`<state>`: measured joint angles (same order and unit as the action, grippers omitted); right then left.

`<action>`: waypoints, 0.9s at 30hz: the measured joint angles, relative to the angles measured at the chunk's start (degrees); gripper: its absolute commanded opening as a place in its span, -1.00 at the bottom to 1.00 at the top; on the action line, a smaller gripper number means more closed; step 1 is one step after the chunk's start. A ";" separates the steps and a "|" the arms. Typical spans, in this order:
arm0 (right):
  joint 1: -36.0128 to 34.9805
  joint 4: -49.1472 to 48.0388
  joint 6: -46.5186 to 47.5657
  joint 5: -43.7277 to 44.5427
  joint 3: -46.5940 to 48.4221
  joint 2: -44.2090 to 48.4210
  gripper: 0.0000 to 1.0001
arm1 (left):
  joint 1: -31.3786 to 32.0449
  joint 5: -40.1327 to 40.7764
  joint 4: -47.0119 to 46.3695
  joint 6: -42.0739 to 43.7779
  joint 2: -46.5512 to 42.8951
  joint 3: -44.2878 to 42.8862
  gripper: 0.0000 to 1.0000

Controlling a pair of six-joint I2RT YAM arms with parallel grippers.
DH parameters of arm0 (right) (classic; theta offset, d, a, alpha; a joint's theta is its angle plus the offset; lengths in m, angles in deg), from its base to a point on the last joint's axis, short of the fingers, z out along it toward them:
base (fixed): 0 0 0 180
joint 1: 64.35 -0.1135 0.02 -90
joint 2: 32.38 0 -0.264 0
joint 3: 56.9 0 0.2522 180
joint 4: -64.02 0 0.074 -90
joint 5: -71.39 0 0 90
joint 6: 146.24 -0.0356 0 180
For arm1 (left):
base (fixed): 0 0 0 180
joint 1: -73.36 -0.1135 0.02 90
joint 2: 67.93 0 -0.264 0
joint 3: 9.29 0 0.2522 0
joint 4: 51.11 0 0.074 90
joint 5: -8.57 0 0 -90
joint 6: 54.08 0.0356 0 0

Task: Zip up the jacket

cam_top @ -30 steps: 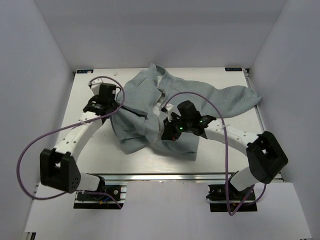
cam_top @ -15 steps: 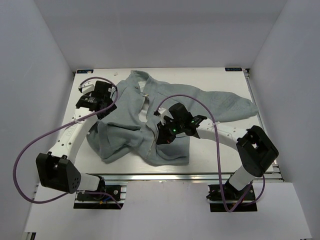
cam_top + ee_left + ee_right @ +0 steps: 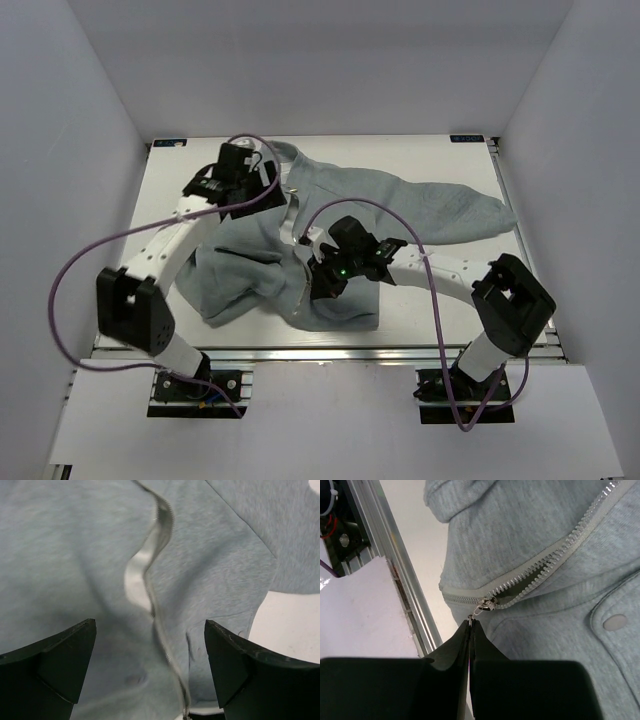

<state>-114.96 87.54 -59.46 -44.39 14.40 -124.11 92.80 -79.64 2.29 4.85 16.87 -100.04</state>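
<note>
The grey-green jacket (image 3: 400, 205) lies spread on the white table (image 3: 450, 160), one sleeve reaching right. In the left wrist view its silver zipper (image 3: 161, 630) runs unjoined down the jacket (image 3: 60, 555) between my fingers, pale lining showing in the gap. My left gripper (image 3: 262, 185) hovers open over the upper chest near the collar, holding nothing (image 3: 150, 647). My right gripper (image 3: 322, 285) sits at the lower hem. There my right gripper (image 3: 470, 622) is shut on the zipper pull tab, just below the slider (image 3: 487, 603). Above the slider the teeth (image 3: 560, 550) are parted.
A snap button (image 3: 615, 622) marks a pocket flap beside the zipper. The table's front aluminium rail (image 3: 380, 555) runs close to the hem. Bare table (image 3: 290, 625) shows past the jacket's edge. White walls close in on three sides.
The left gripper has opened and let go of the jacket, then swung right to the collar area. The jacket slid left and lies flatter. The right gripper shifted slightly left, still shut.
</note>
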 measured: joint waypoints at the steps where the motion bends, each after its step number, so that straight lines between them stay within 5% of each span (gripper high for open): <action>1: -0.15 -0.37 -0.09 0.33 -0.59 0.13 -1.00 | 0.63 -1.31 -0.74 0.94 3.04 -1.66 0.96; 11: -0.17 -2.27 -0.31 2.14 -3.08 1.27 -1.00 | 6.62 -9.25 -4.72 9.92 29.16 -14.51 0.89; 17: -0.20 -2.27 -0.24 2.43 -3.08 1.27 -1.00 | 8.20 -2.34 -1.73 11.72 39.45 -26.97 0.51; 23: -0.20 -2.29 -0.26 2.60 -3.08 1.27 -1.00 | 8.02 4.07 0.42 12.41 40.52 -27.91 0.34; 26: -0.20 -2.29 -0.26 2.80 -3.08 1.27 -1.00 | 8.48 5.79 0.00 12.66 40.46 -27.56 0.03; 27: -0.20 -2.29 -0.26 2.86 -3.08 1.27 -1.00 | 8.61 6.08 -0.57 12.87 40.41 -27.15 -0.40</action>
<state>-115.15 85.25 -59.73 -41.53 11.31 -122.84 101.41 -73.57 1.72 17.72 57.28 -127.19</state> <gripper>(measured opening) 0.014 0.549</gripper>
